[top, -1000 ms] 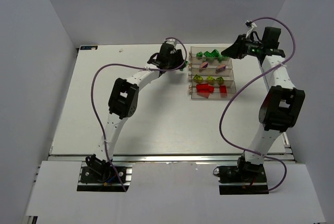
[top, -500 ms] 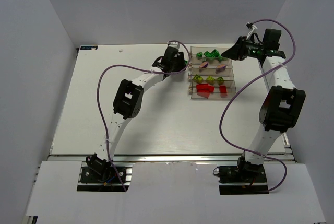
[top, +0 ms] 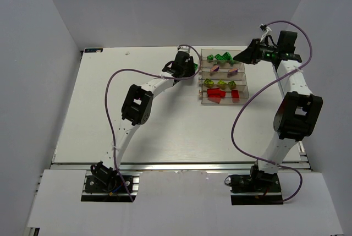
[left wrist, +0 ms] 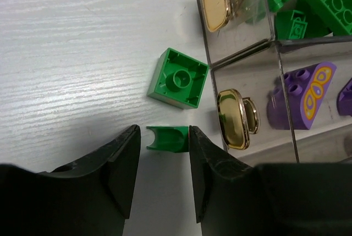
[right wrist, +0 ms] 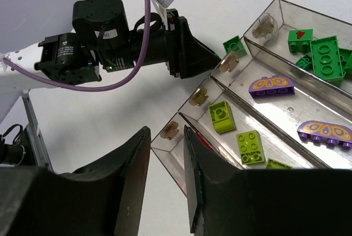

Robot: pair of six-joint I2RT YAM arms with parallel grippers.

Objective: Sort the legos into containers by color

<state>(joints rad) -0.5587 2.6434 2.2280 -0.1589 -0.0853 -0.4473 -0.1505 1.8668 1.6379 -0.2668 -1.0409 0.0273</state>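
Note:
On the table just left of the containers (left wrist: 242,54) lie two dark green legos: a small piece (left wrist: 168,138) and a square brick (left wrist: 179,78), underside up. My left gripper (left wrist: 163,132) is open around the small piece; one finger touches it and the other stands a little off. The bins (top: 201,76) hold sorted bricks in rows: green (top: 221,56), purple (top: 232,71), yellow-green (top: 221,83) and red (top: 215,95). My right gripper (right wrist: 165,131) hangs open and empty above the far right corner of the block (right wrist: 242,90), and shows in the top view (top: 242,57).
Gold knobs (left wrist: 234,119) stick out on the bins' near end walls, close to the left fingers. The left arm's wrist (right wrist: 137,38) and its purple cable (top: 126,73) lie beside the block. White table stretches left and toward the bases.
My left gripper has shifted slightly right toward the bins and its jaws have narrowed around the small green piece. The right arm has stayed put.

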